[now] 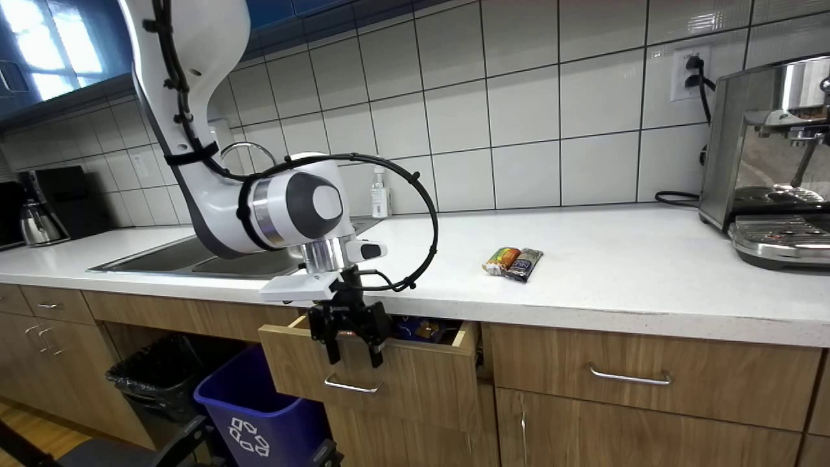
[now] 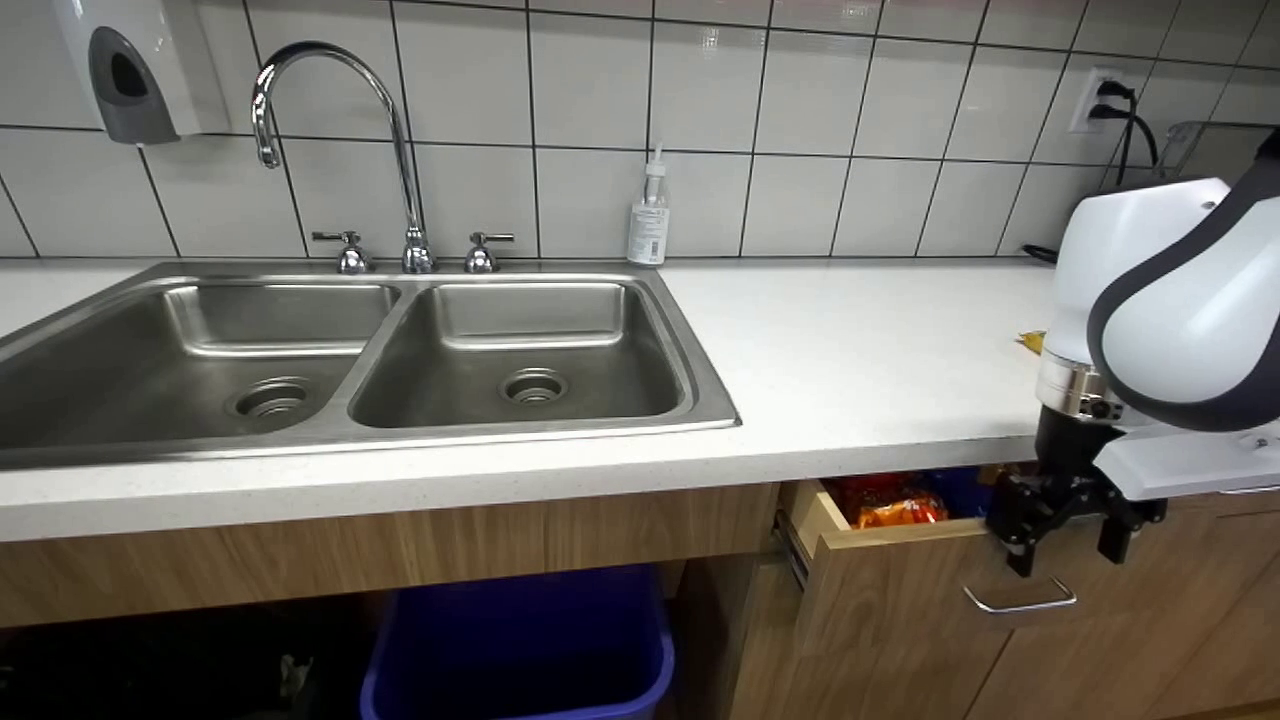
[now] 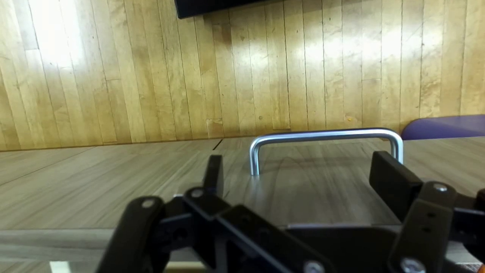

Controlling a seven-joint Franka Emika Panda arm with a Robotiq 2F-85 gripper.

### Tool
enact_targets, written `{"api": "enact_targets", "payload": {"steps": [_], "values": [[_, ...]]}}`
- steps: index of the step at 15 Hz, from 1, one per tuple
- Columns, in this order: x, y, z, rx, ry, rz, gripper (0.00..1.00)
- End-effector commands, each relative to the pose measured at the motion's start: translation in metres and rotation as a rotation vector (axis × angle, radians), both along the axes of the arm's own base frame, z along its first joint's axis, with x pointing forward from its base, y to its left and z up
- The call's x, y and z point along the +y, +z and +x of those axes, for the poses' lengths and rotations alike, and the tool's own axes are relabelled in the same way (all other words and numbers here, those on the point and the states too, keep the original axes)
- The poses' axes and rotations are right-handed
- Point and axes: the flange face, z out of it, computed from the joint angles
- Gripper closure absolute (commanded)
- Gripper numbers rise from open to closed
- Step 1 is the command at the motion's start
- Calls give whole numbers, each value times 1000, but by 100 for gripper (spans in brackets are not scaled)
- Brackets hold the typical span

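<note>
My black gripper (image 1: 355, 359) is open and empty, fingers pointing down, at the front of a partly open wooden drawer (image 1: 421, 383). It also shows in an exterior view (image 2: 1066, 558). In the wrist view the fingers (image 3: 298, 161) stand wide apart, with the drawer's silver handle (image 3: 322, 135) beyond their tips. The handle also shows in both exterior views (image 1: 353, 387) (image 2: 1025, 607), just below the fingers. I cannot tell whether a finger touches the drawer front. Inside the drawer lie a blue package (image 1: 420, 329) and red-orange packages (image 2: 900, 512), partly hidden.
Orange (image 1: 502, 259) and dark (image 1: 524, 264) snack packets lie on the white counter (image 1: 603, 272). An espresso machine (image 1: 771, 162) stands at the right. A blue recycling bin (image 1: 259, 421) and black-lined bin (image 1: 155, 383) stand under the counter. A double sink (image 2: 535, 440) and clear bottle (image 2: 649, 225) are alongside.
</note>
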Motion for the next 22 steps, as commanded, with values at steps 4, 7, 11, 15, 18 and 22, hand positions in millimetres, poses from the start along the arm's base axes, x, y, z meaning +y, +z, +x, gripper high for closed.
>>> {"api": "enact_targets", "payload": {"steps": [4, 7, 11, 15, 18, 22], "values": [[-1, 2, 29, -33, -10, -4, 0], [-1, 3, 36, -45, -8, -5, 0], [-2, 4, 44, -57, -8, -12, 0], [-3, 4, 53, -64, -15, -12, 0], [-2, 4, 58, -70, -18, -12, 0], [0, 6, 67, -81, -16, -14, 0]]}}
